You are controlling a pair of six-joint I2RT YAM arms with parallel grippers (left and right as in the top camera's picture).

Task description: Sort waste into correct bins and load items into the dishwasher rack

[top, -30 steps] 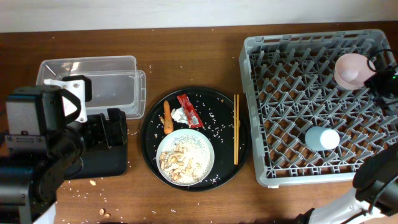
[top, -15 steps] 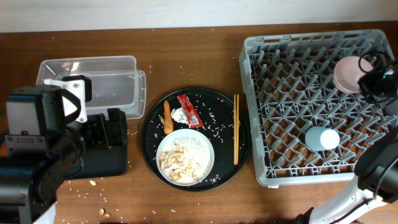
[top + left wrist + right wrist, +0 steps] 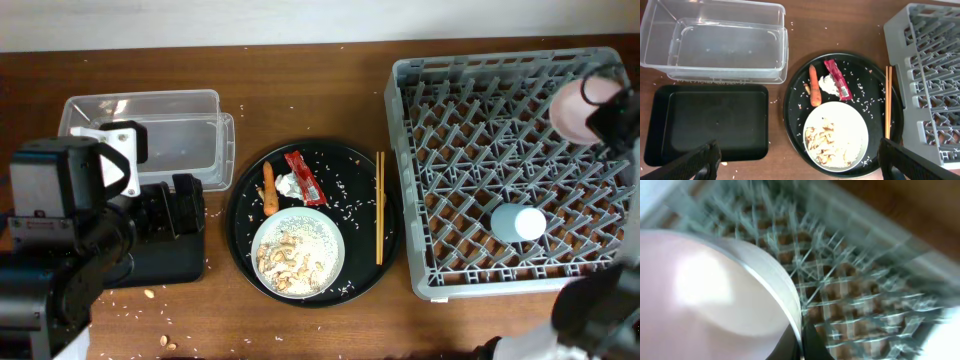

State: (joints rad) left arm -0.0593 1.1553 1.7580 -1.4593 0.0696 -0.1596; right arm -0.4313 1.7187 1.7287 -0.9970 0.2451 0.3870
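small round pinkish-white bowl (image 3: 715, 295) pinched at its rim by the right gripper (image 3: 801, 341)
large light-grey plastic pegged rack (image 3: 865, 295) lies beyond those fingers (blurred); left gripper (image 3: 799, 150) has its 2 fingers spread wide.

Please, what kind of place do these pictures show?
Probably a test bench staged as a kitchen clean-up station: a dishwasher rack on a wooden table, a round tray of leftover food, and a clear tub and shallow black tray beside it. The right gripper holds a bowl over the rack.
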